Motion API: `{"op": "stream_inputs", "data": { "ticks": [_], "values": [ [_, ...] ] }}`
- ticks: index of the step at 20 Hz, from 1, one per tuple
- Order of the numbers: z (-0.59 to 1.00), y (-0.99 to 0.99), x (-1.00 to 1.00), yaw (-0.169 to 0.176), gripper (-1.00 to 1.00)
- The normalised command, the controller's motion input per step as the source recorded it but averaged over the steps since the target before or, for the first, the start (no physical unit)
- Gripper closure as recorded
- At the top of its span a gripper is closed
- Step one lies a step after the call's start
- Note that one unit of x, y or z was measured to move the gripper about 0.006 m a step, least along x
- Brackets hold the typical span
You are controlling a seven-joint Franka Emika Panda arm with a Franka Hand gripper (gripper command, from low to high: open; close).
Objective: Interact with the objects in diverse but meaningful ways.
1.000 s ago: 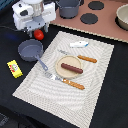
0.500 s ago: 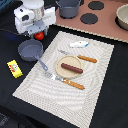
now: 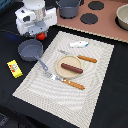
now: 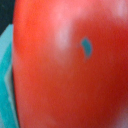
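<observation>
Arm bent low, gripper (image 3: 39,34) down upon the red tomato (image 3: 41,36).

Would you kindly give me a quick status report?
Hand over red tomato, gripping it. Tomato fills wrist view. Saucepan close beside.

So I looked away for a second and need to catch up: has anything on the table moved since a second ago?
Only the tomato has shifted slightly. The arm stays low over the red tomato beside the saucepan, with the tomato filling the wrist view; the claw has closed on it. The sausage on its plate, the fish and the yellow packet lie where they were.
</observation>
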Motion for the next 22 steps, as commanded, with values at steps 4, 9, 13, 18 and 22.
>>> {"op": "stream_inputs", "data": {
  "ticks": [4, 9, 13, 18, 22],
  "values": [
    [1.0, 0.43, 0.36, -0.058, 1.0],
    [1.0, 0.62, 0.53, -0.031, 1.0],
    [0.99, 0.68, 0.62, -0.002, 1.0],
    [0.93, 0.69, 0.65, 0.0, 1.0],
    [0.83, 0.67, 0.71, 0.0, 1.0]
  ]
}}
